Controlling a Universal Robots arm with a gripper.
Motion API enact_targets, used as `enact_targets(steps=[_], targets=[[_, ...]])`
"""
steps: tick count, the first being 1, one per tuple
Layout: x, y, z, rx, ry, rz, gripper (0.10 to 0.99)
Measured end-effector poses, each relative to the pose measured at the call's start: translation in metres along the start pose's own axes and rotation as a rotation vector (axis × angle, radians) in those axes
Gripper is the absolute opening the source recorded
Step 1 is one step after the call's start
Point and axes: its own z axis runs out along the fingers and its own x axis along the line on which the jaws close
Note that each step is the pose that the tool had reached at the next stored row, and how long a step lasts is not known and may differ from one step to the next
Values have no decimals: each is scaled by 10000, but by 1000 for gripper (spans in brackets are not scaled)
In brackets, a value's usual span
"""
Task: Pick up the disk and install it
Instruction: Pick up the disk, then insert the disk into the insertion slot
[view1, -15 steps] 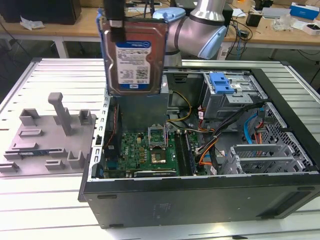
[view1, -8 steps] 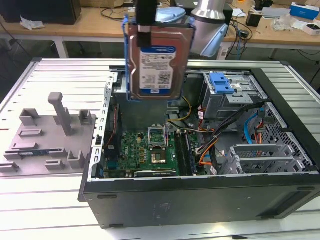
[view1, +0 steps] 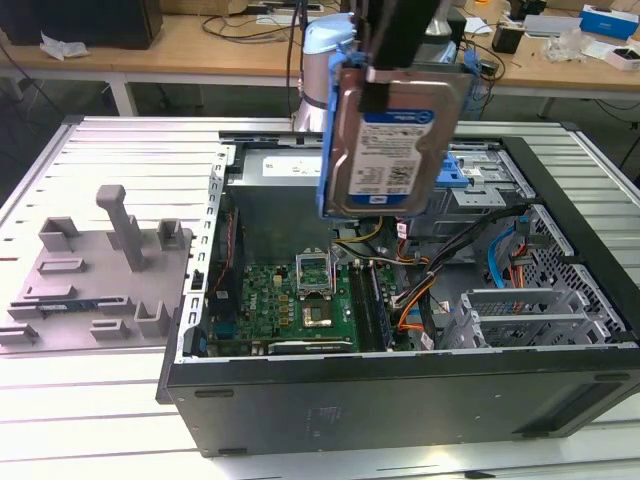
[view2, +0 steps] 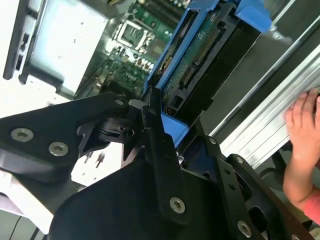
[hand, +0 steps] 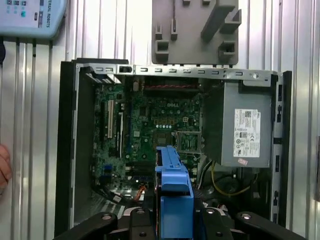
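The gripper (view1: 385, 70) comes down from the top centre of the exterior view, its dark fingers (view2: 159, 150) pressed onto opposite sides of the disk (view1: 390, 140). They pinch it by its flat faces near its upper edge. The disk hangs upright in the air, label facing the camera, in the upper middle of the frame above the open computer case (view1: 400, 400). Its lower edge is free and touches nothing.

In the first wrist view the disk (hand: 172, 185) shows edge-on over the motherboard (hand: 150, 130), with the power supply (hand: 240, 125) to one side. The case walls stand well apart from the blue frame, so there is open room all round it. In the second wrist view the disk's (view2: 200, 65) circuit-board underside shows between the fingers.

The drive bay (view1: 480, 180), with blue plastic parts, sits just behind the disk toward the exterior view's right. A grey fixture tray (view1: 100, 270) lies on the slatted table (view1: 100, 400) at the exterior view's left, beside the case's rim. A person's hand (view2: 305, 140) rests on the table rails next to the case's outer wall
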Motion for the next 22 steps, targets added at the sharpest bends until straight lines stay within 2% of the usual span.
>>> enact_targets(steps=[3, 5, 22], targets=[[69, -177, -1, 0, -1, -1, 369], [85, -223, -1, 0, -2, -1, 369], [86, -242, -2, 0, -1, -1, 369]])
